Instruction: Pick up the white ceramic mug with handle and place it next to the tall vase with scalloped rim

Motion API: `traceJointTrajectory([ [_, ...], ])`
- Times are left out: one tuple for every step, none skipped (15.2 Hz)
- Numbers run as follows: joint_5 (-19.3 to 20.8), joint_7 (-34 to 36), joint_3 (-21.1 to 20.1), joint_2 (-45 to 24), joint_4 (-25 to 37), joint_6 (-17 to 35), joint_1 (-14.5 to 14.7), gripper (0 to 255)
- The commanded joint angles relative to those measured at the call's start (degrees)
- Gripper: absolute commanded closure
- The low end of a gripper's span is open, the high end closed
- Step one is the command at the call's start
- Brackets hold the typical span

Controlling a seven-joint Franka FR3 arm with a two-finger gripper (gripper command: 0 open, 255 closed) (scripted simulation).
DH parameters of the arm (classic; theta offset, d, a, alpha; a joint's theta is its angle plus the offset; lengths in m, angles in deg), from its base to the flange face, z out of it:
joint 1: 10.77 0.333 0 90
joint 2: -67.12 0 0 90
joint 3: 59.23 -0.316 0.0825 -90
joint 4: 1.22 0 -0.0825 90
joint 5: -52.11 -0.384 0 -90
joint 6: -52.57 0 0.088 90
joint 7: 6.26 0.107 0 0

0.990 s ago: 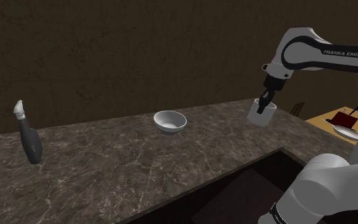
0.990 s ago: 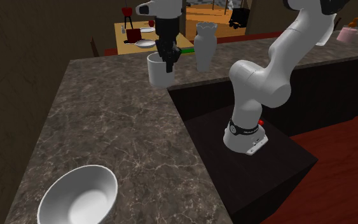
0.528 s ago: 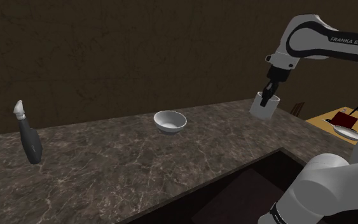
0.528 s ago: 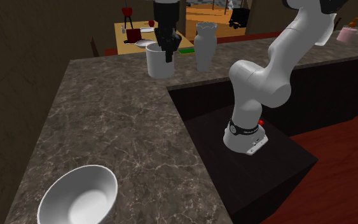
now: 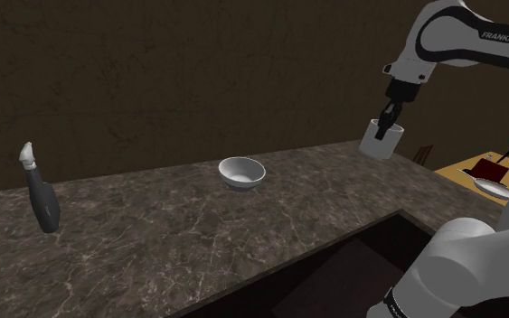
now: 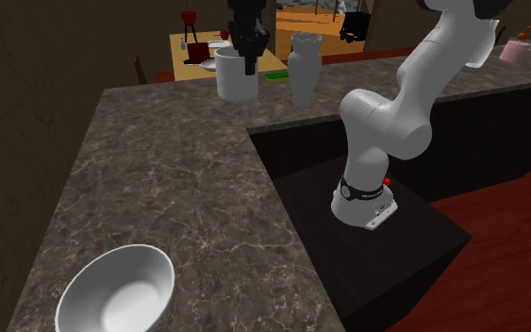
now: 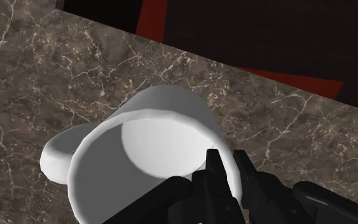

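Mug [image 7: 152,130] hangs above the countertop [image 7: 44,76], rim pinched between narrowly parted jaws.

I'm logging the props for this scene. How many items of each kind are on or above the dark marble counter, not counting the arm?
Mug: 1, clasped at its rim by the tool
Vase: 1
Bowl: 1
Bottle: 1
Green item: 1
Pink item: 1
Total: at least 6
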Motion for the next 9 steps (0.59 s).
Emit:
traceJointTrajectory([
  [-0.21, -0.14, -0.15, -0.68, 2.29, -1.6, 0.14, 255],
  [-0.31, -0.18, -0.22, -0.98, 3.28, -2.29, 0.2, 255],
  [-0.4, -0.24, -0.28, -1.3, 4.28, -2.98, 0.26, 255],
  [-0.49, -0.29, -0.34, -1.62, 5.29, -3.67, 0.32, 255],
  [-0.58, -0.34, -0.4, -1.96, 6.31, -4.36, 0.38, 255],
  [-0.66, -0.4, -0.45, -2.3, 7.34, -5.05, 0.44, 255],
  [-0.75, -0.45, -0.5, -2.66, 8.39, -5.74, 0.5, 255],
  [-0.84, -0.51, -0.55, -3.02, 9.44, -6.43, 0.56, 255],
  [-0.92, -0.57, -0.59, -3.4, 10.51, -7.13, 0.62, 255],
])
